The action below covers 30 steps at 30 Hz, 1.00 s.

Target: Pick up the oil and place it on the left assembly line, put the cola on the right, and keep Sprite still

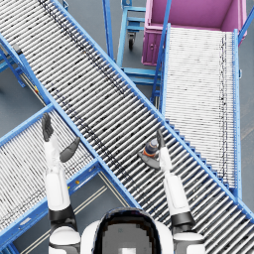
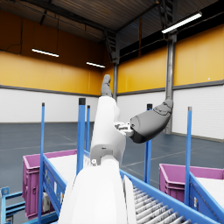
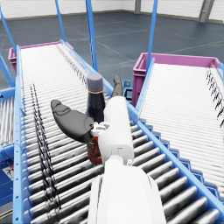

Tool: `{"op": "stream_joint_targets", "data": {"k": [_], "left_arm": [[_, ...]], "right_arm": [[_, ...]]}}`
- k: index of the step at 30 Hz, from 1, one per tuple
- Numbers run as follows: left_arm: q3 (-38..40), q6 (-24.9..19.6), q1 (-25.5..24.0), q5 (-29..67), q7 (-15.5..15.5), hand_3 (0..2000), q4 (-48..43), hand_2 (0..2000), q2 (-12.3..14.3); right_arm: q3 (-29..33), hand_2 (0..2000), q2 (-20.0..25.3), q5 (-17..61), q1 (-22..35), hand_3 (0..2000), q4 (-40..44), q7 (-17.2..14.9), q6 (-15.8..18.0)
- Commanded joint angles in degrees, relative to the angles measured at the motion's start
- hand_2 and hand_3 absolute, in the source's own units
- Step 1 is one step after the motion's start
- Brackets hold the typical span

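A dark bottle (image 1: 151, 147) with a grey cap and an orange band low down, apparently the cola, stands upright on the rollers of the middle conveyor (image 1: 94, 94). My right hand (image 1: 158, 153) is right at it with fingers spread. In the right wrist view the thumb lies out to one side of the bottle (image 3: 95, 103) and a finger rises on the other side, so my right hand (image 3: 74, 122) brackets the bottle without closing on it. My left hand (image 1: 53, 141) hangs open and empty above the left line (image 1: 22, 163). No oil or Sprite is in view.
The right line (image 1: 198, 89) runs along the far side of the middle conveyor, ending at a pink bin (image 1: 198, 15). Blue side rails (image 1: 163, 121) edge every conveyor, and blue posts (image 3: 91, 30) stand beside them. Grey floor shows between the frames.
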<state>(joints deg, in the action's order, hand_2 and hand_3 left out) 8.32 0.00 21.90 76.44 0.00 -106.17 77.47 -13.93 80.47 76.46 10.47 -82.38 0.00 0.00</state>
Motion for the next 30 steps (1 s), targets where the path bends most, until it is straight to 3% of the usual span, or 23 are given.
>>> {"op": "stream_joint_targets", "data": {"k": [1, 12, 13, 14, 18, 21, 23, 25, 28, 30], "left_arm": [[0.05, 0.00, 0.01, 0.00, 0.00, 0, -0.01, 0, 0.01], [0.62, 0.00, 0.68, 0.00, 0.00, 0, 1.27, 0, 0.13], [1.17, 0.00, 1.58, 0.00, 0.00, 0, 1.94, 0, -0.04], [1.40, 0.00, 1.61, 0.00, 0.00, 0, 2.01, 0, -0.01], [2.00, 0.00, 1.50, 0.00, 0.00, 0, 1.89, 0, 0.13], [2.13, 0.00, 1.49, -0.01, 0.00, 0, 1.58, 0, 0.20], [2.00, 0.00, 0.81, -0.01, 0.00, 0, 1.79, 0, 0.43], [2.18, 0.00, 1.29, -0.01, 0.00, 0, 0.93, 0, 0.35], [2.37, 0.00, 1.44, -0.01, 0.00, 0, 0.27, 0, 0.37], [1.61, 0.00, 1.51, -0.01, 0.00, 0, -0.36, 0, 0.41]], "right_arm": [[0.22, 0, 1.18, 0.00, 3.04, 0, 7.20, 0.00, 0.00], [-3.50, 0, 5.19, -0.01, 11.15, 0, 22.94, 0.00, 0.00], [-3.32, 1361, 5.26, -0.01, 11.09, 327, 22.68, 0.00, 0.00], [-3.31, 2000, 5.43, 0.00, 11.33, 653, 22.79, 0.00, 0.00], [-2.35, 2000, 5.86, 0.06, 11.92, 1960, 24.03, 0.07, -1.16], [-1.45, 2000, 6.32, 0.04, 12.49, 2000, 22.32, 0.14, -3.65], [3.50, 2000, 6.78, 0.05, 13.38, 2000, 17.59, 0.03, -3.20], [6.92, 2000, 7.07, 0.05, 14.54, 2000, 13.85, 0.24, -0.79], [9.54, 2000, 7.15, 0.01, 15.10, 2000, 7.54, -0.18, 5.78], [11.53, 2000, 7.14, 0.01, 15.29, 2000, 3.41, -0.15, 6.91]]}}
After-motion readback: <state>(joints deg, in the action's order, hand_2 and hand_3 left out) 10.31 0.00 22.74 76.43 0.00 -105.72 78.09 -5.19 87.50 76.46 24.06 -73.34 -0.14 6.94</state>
